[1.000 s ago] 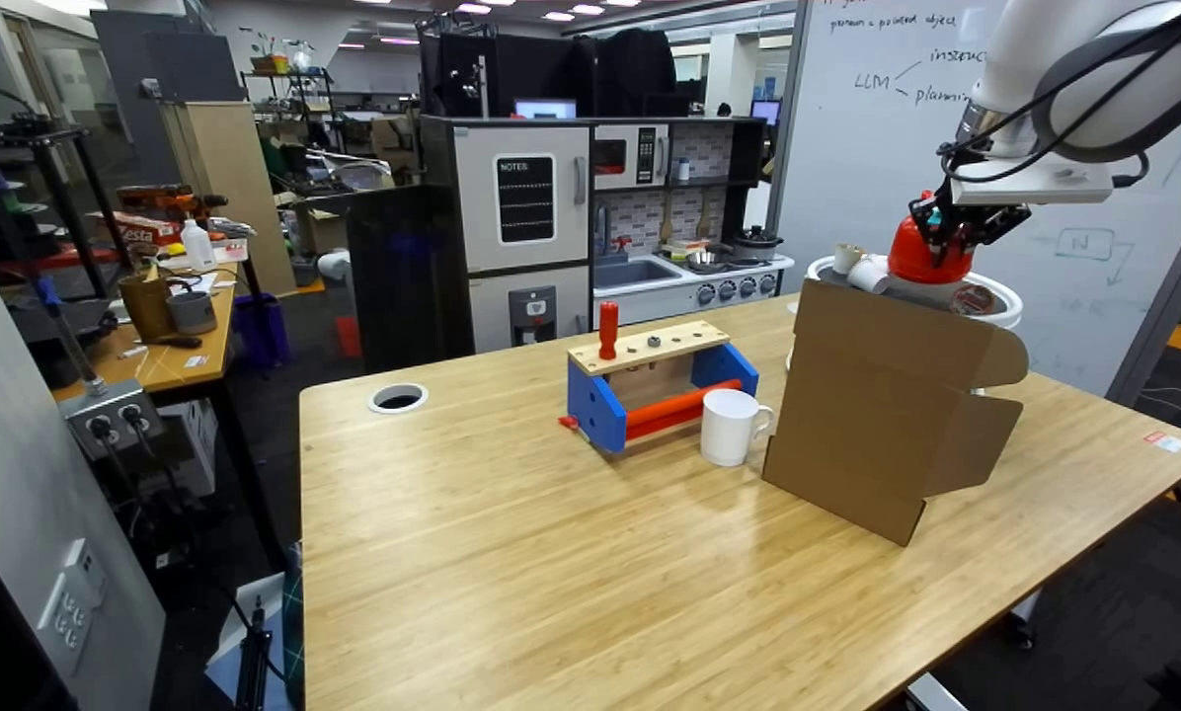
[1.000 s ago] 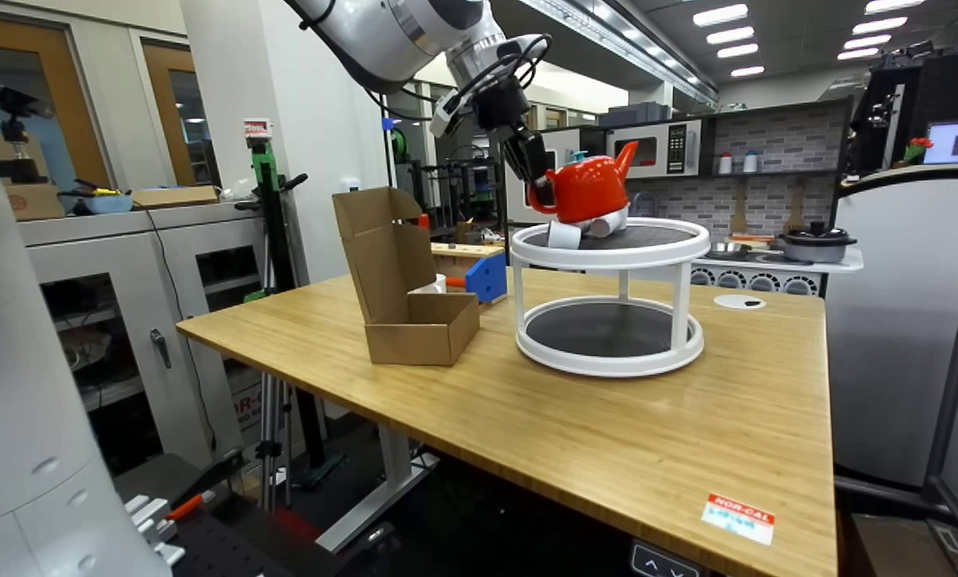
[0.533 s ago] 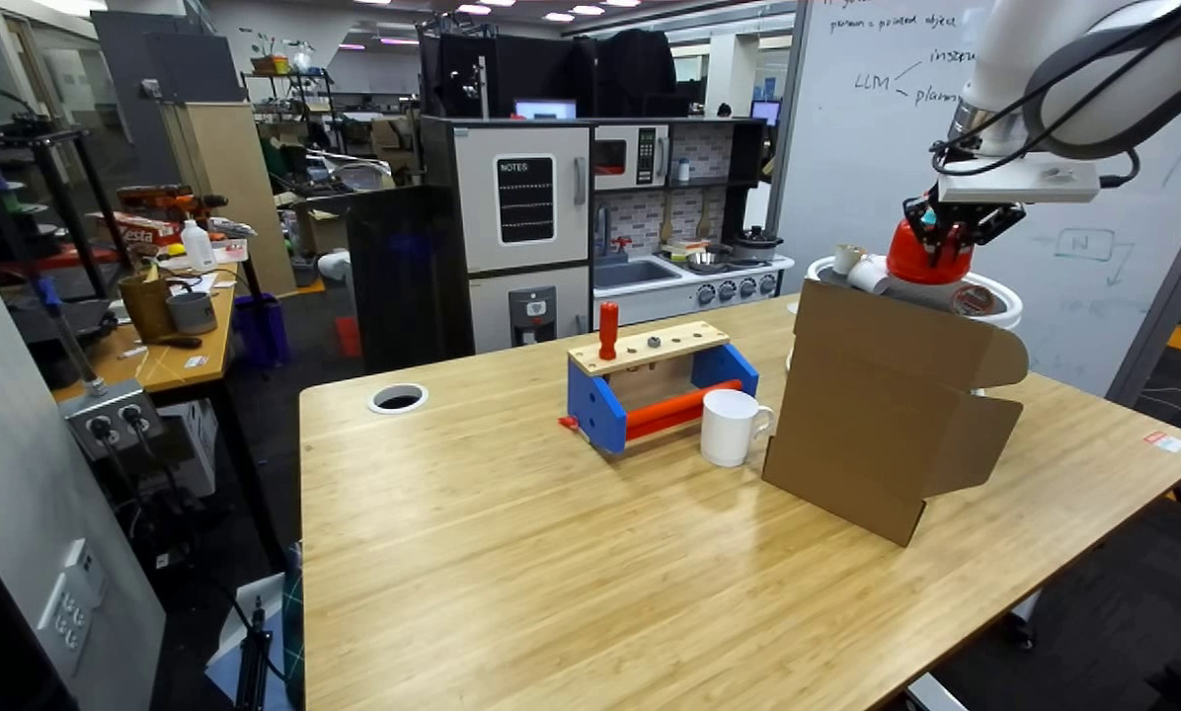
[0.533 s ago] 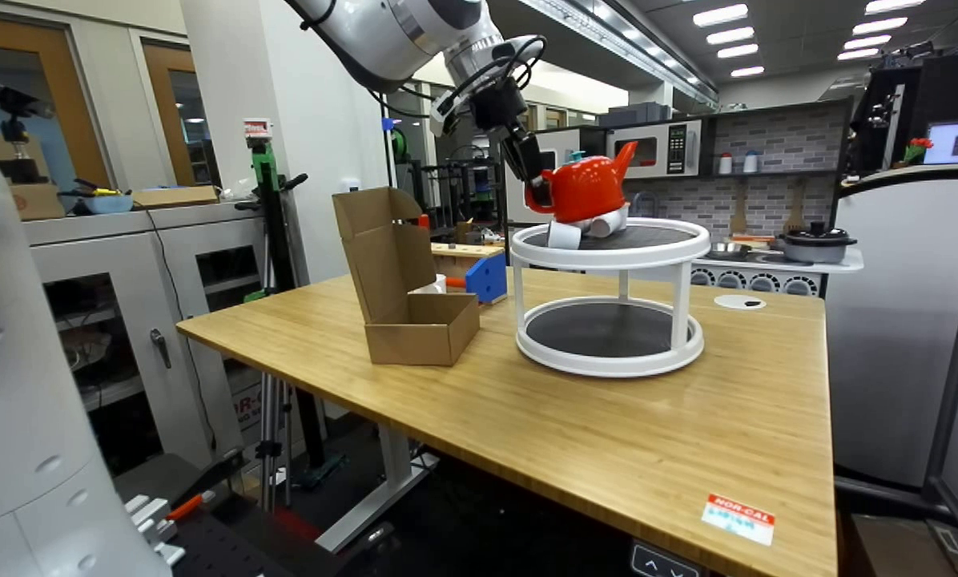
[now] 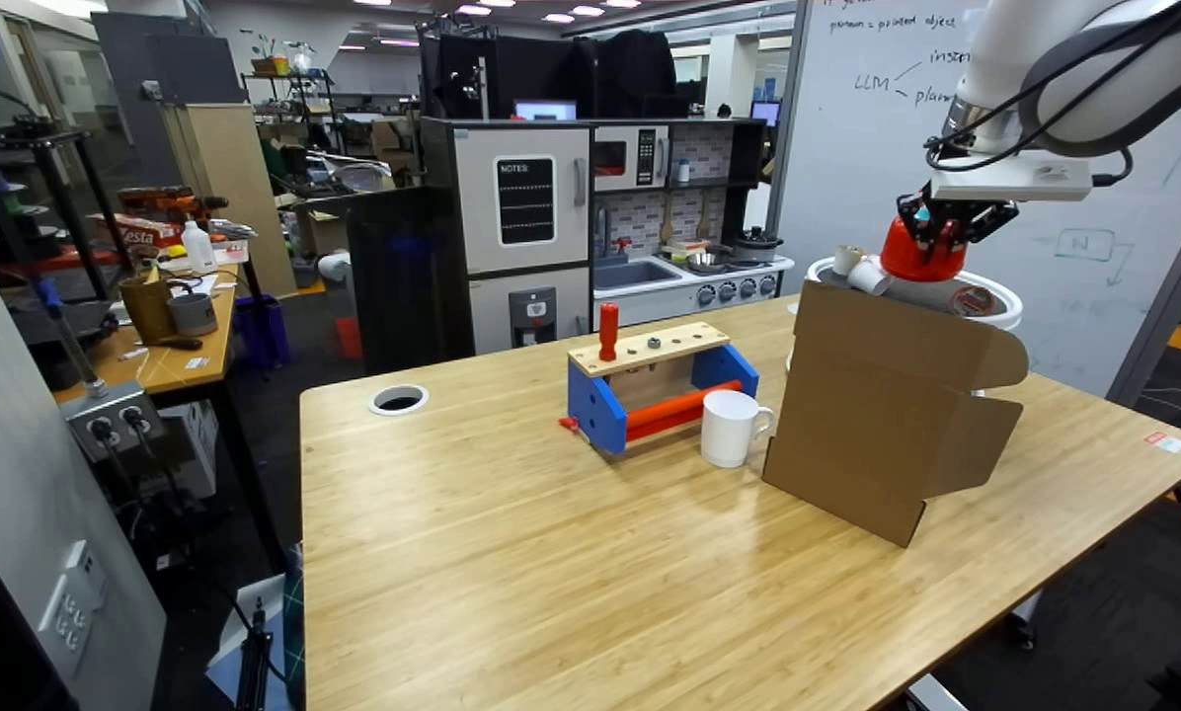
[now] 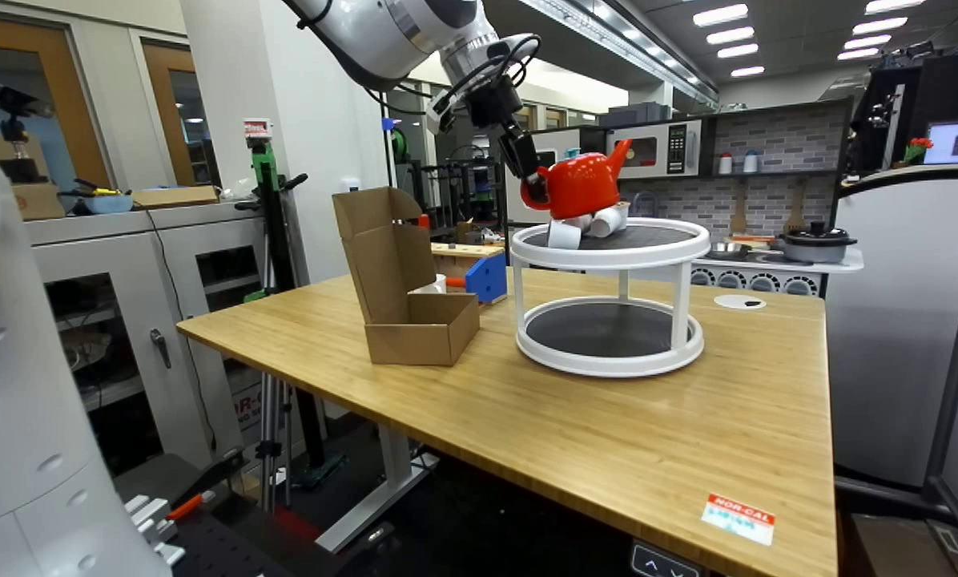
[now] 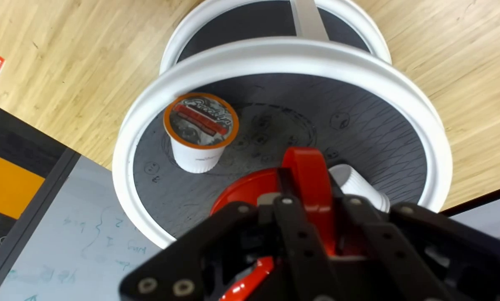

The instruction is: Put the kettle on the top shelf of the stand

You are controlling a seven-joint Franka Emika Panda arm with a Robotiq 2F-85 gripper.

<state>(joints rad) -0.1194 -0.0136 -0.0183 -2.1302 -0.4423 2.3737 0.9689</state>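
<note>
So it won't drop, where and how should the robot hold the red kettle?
The kettle is probably best held by its handle, from above, on the side opposite the spout, where the tool grips: that loop sticks out, narrow, while the body is broad.

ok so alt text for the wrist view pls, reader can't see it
A black gripper holds a red kettle by its handle over the dark top shelf of a white, round two-tier stand. On the shelf, an orange-rimmed pod stands at picture left and a white cup lies tipped at right.
</note>
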